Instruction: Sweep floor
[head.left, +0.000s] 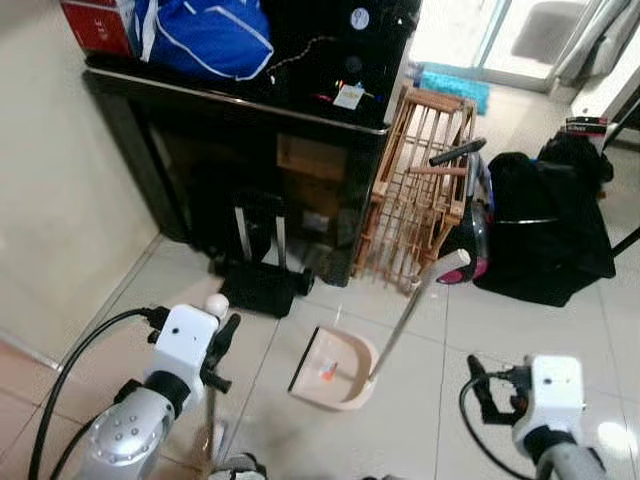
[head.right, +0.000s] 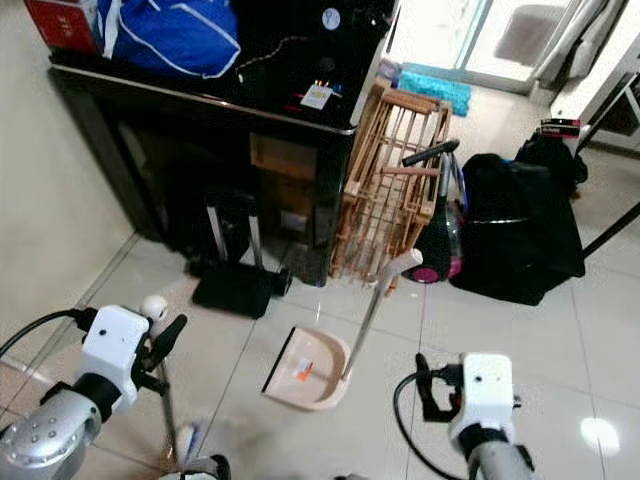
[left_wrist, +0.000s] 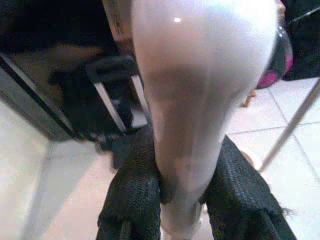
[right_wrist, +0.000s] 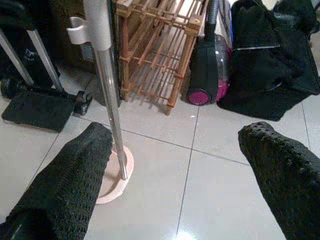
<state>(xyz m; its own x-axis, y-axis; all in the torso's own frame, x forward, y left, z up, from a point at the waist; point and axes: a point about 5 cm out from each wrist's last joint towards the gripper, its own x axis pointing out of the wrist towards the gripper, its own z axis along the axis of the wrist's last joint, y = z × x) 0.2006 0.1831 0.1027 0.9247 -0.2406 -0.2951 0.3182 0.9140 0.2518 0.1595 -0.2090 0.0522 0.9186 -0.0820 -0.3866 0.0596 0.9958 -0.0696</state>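
Left gripper (head.left: 222, 350) raised at lower left, jaws clamped tight — right gripper (right_wrist: 175, 165) held low, jaws spread wide.

The head stereo pair looks forward and steeply down from standing height. Both eyes share the scene around the cream plastic dustpan with a long metal handle (head.left: 335, 368) on the pale tiled floor (head.right: 520, 330); the right eye view sets it slightly further left.

The left wrist camera looks along the left gripper (left_wrist: 186, 200), very near a pale glossy broom handle (left_wrist: 200, 100) clamped between its fingers, facing the black folding hand trolley (left_wrist: 115, 95) beyond the dustpan.

The right wrist camera sits low, looking between the parted fingers of the right gripper (right_wrist: 175, 175) toward the dustpan's handle and the wooden slatted rack (right_wrist: 160, 55) behind it. The head views share both.
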